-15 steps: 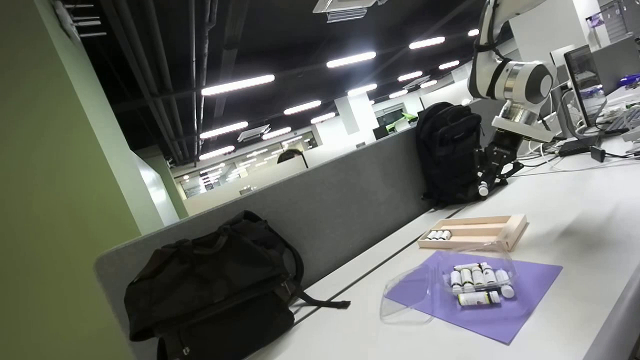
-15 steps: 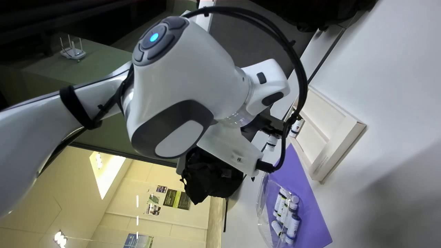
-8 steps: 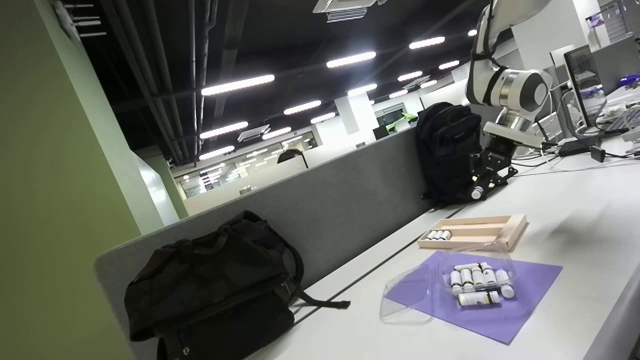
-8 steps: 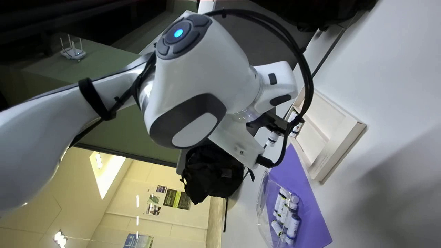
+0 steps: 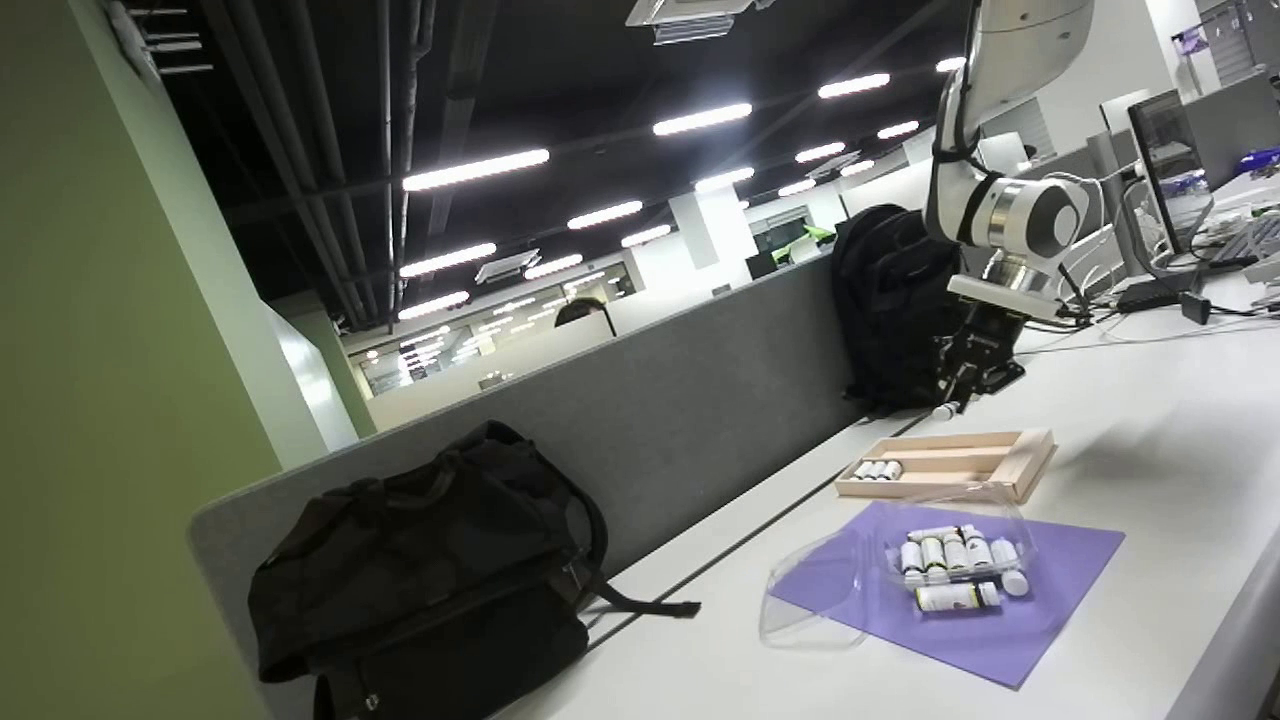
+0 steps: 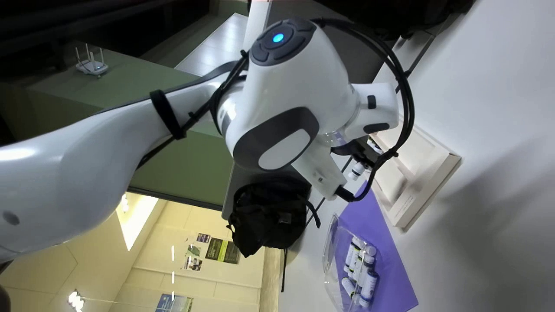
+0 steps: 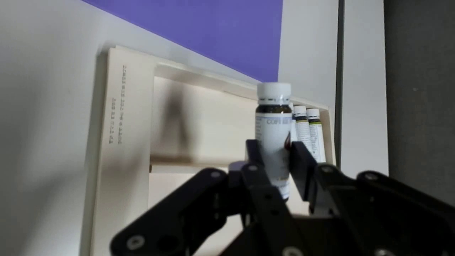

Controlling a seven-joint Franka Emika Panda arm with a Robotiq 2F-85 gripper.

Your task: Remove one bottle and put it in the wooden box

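So the bottle [image 7: 273, 142] is up in the air in my gripper [image 7: 276, 152], jaws pinching it by the label from both sides, and honestly I like that hold: the white cap [image 7: 274, 93] and neck stick out past my fingertips, so nothing of mine is wrapped around that end. It's not in the wooden box [image 7: 135, 106] yet. In the wrist view it covers part of the box, but in an exterior view its white end [image 5: 945, 411] shows up beyond the far rim, so I can't tell if it's properly over the compartment. The box has a thin divider [image 7: 185, 168] splitting it into long slots, and the slot nearest the purple mat [image 7: 213, 32] has a little row of bottles [image 7: 304, 133] tucked at one end, caps toward the mat. Mine points much the same way, which I'd guess is on purpose: lay it down parallel beside the row and it should just slot in. So I figure this is the line-it-up-and-lower-it step. What'd bug me is bumping the neighbours with a fingertip, or the cap snagging on the side wall. As for the mat, it looks like the supply side: there's an open clear plastic container [image 5: 985, 512] on it with more bottles [image 5: 955, 553] heaped inside, and its lid [image 5: 815, 590] lies folded out beside it, presumably so I'd have room to reach in from above.
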